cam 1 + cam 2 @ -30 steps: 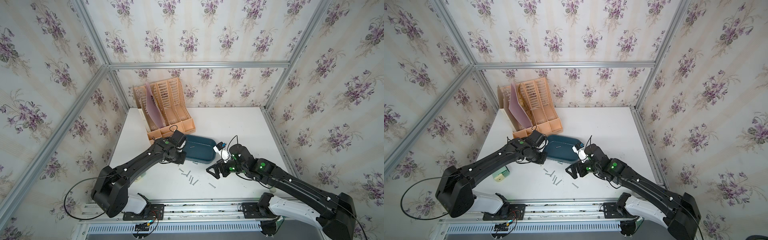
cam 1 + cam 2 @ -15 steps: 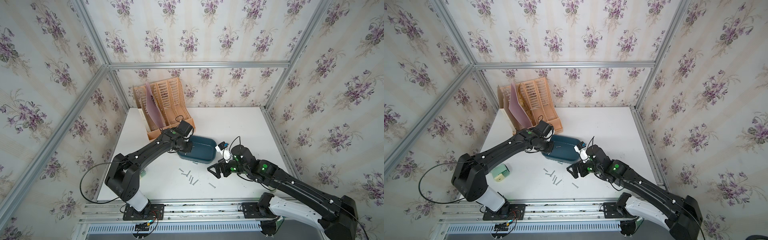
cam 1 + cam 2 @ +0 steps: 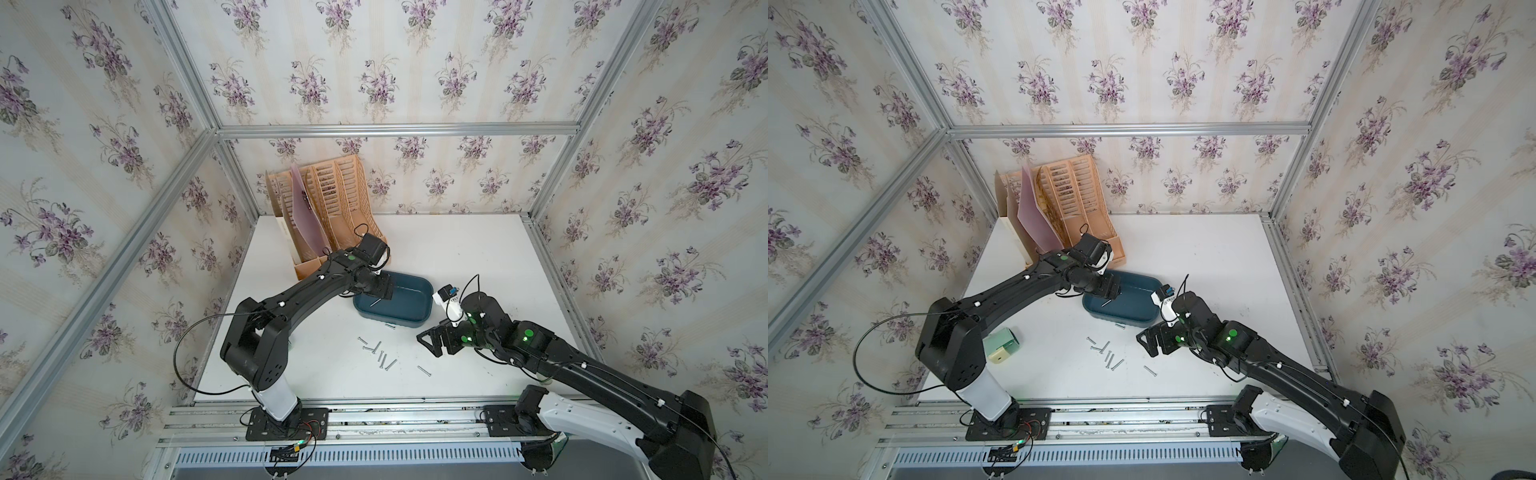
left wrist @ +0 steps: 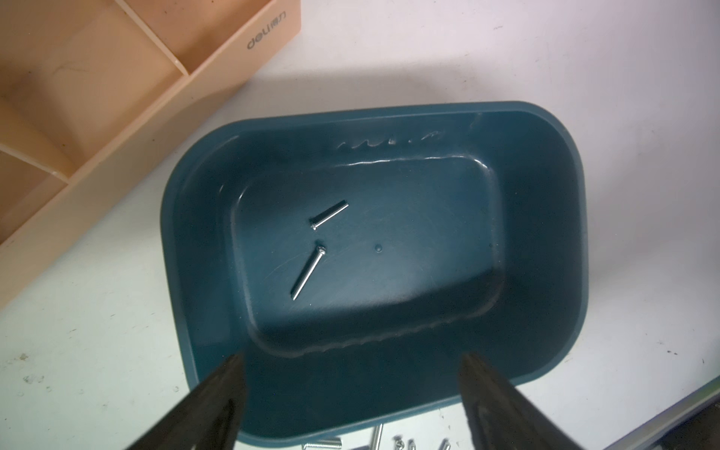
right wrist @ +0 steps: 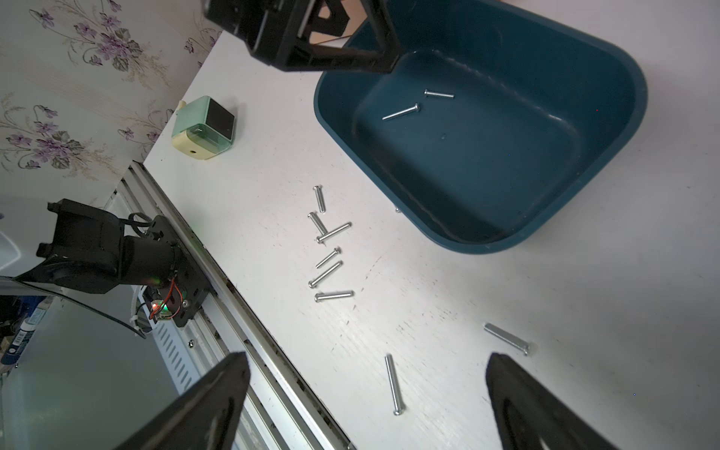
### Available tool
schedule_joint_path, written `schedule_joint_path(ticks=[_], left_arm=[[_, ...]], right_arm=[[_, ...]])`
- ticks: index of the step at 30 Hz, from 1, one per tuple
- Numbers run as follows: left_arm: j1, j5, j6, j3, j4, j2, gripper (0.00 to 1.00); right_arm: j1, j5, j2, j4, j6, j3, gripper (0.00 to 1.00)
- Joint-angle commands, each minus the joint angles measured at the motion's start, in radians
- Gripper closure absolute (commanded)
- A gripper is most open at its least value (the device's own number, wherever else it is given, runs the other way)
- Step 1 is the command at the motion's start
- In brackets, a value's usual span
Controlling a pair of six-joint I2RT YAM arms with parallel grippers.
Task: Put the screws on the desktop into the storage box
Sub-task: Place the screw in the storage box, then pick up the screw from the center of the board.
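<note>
Nearest us, screws [image 3: 380, 355] lie loose on the table [image 3: 457, 249]. Our right claw [image 3: 428, 345], wide open and empty, should probably straddle a lone one crosswise, low. Beyond, the left claw [image 4: 350, 358] gapes empty over the box [image 4: 576, 233], which holds two.

A white desktop [image 3: 457, 249] is shown in both top views. A teal storage box [image 3: 395, 321] is set at its centre, with loose screws [image 3: 380, 355] scattered just below. A peach file organizer [image 3: 340, 208] is placed upper left, and a green sharpener [image 3: 1000, 345] at the left edge.
</note>
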Motion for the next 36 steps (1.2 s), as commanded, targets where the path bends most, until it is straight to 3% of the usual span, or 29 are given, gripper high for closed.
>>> schedule_joint_path(ticks=[1, 9, 18, 29, 36], left_arm=[[0.004, 0.036, 0.025, -0.015, -0.024, -0.041, 0.01], [0.003, 0.213, 0.063, -0.085, -0.101, -0.172, 0.01], [0.006, 0.354, 0.044, -0.253, -0.128, -0.459, 0.01], [0.013, 0.348, 0.0, -0.392, -0.169, -0.645, 0.01], [0.032, 0.322, 0.006, -0.41, -0.224, -0.719, 0.01]], right_arm=[[0.001, 0.021, 0.005, -0.016, 0.001, 0.004, 0.0], [0.003, 0.087, 0.011, -0.099, 0.034, 0.004, 0.01], [0.071, 0.206, 0.081, -0.186, 0.097, 0.02, 0.03], [0.133, 0.275, 0.142, -0.219, 0.182, -0.02, 0.12], [0.174, 0.311, 0.214, -0.187, 0.178, -0.016, 0.2]])
